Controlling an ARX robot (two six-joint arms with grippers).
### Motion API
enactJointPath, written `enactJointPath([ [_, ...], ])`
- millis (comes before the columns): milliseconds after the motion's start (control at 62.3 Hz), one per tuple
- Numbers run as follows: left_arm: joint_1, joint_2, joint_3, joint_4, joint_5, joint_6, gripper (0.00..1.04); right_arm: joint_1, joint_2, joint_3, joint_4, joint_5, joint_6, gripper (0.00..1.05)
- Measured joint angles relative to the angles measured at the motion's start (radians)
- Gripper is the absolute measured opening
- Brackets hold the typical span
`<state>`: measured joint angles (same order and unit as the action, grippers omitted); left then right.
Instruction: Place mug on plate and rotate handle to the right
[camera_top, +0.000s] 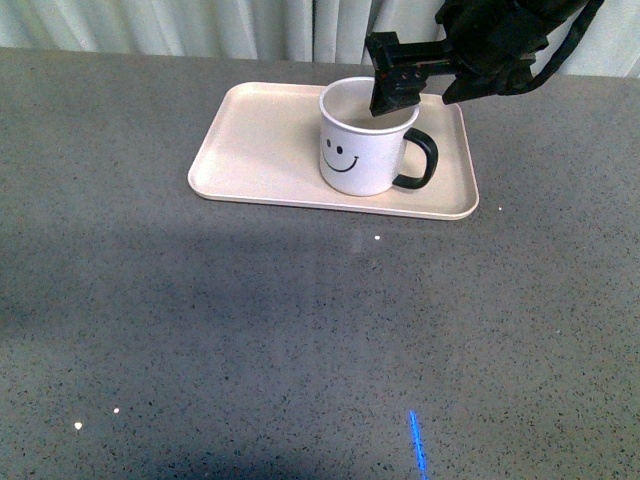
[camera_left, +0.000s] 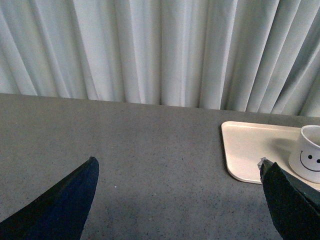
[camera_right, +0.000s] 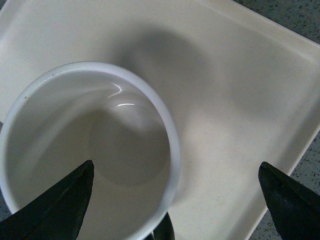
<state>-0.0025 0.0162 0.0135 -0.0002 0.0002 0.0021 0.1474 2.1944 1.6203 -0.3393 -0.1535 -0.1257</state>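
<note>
We see the mug (camera_top: 365, 150), glossy white ceramic with a round mouth and a black smiley printed on the side facing us, standing upright on the right half of the plate (camera_top: 260, 150). The plate is a flat, matte pink-beige rectangle with rounded corners and a low raised rim, and it lies on the speckled grey stone-like worktop (camera_top: 250, 330). The handle (camera_top: 420, 160), a thick shiny black loop, points to the right and a little towards us in the front view. Our right tool (camera_top: 392, 88) hangs over the mug's far rim. In the right wrist view its dark fingers are spread wide and released, one above the mug's smooth empty inside and the other out over the plate, and we cannot tell whether either touches the rim. Our left tool (camera_left: 177, 165) is also spread open, gripping nothing, above bare worktop left of the plate. Pale pleated curtains (camera_left: 150, 50) hang behind the worktop's far edge.
</note>
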Motion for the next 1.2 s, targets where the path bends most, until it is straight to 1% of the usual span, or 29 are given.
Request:
enactJointPath([
  [32,0.0,0.0,0.0,0.0,0.0,0.0,0.95,0.005,0.008,0.008,-0.006,0.003,0.001,0.92],
  [112,0.0,0.0,0.0,0.0,0.0,0.0,0.95,0.015,0.029,0.027,-0.014,0.013,0.0,0.81],
  [128,0.0,0.0,0.0,0.0,0.0,0.0,0.95,0.019,0.037,0.037,-0.021,0.014,0.001,0.75],
  [193,0.0,0.0,0.0,0.0,0.0,0.0,0.95,0.029,0.058,0.069,-0.04,0.026,0.001,0.61],
  [369,0.0,0.0,0.0,0.0,0.0,0.0,0.95,0.039,0.09,0.126,-0.076,0.04,0.003,0.35],
  [417,0.0,0.0,0.0,0.0,0.0,0.0,0.95,0.04,0.098,0.146,-0.087,0.048,0.003,0.24],
  [449,0.0,0.0,0.0,0.0,0.0,0.0,0.95,0.04,0.101,0.154,-0.091,0.05,0.003,0.21],
  [498,0.0,0.0,0.0,0.0,0.0,0.0,0.95,0.04,0.108,0.17,-0.103,0.05,0.003,0.12],
  [578,0.0,0.0,0.0,0.0,0.0,0.0,0.95,0.04,0.114,0.192,-0.124,0.048,0.003,0.01],
  [690,0.0,0.0,0.0,0.0,0.0,0.0,0.95,0.04,0.12,0.222,-0.151,0.05,-0.002,0.02],
  [771,0.0,0.0,0.0,0.0,0.0,0.0,0.95,0.034,0.128,0.257,-0.188,0.032,-0.023,0.02],
  [915,0.0,0.0,0.0,0.0,0.0,0.0,0.95,0.018,0.148,0.355,-0.254,-0.042,-0.097,0.02],
  [963,0.0,0.0,0.0,0.0,0.0,0.0,0.95,0.011,0.155,0.388,-0.269,-0.075,-0.148,0.02],
  [1076,0.0,0.0,0.0,0.0,0.0,0.0,0.95,-0.002,0.183,0.472,-0.314,-0.118,-0.261,0.02],
  [1092,0.0,0.0,0.0,0.0,0.0,0.0,0.95,-0.011,0.228,0.537,-0.386,-0.148,-0.412,0.02],
  [1204,0.0,0.0,0.0,0.0,0.0,0.0,0.95,-0.011,0.263,0.568,-0.419,-0.179,-0.482,0.02],
])
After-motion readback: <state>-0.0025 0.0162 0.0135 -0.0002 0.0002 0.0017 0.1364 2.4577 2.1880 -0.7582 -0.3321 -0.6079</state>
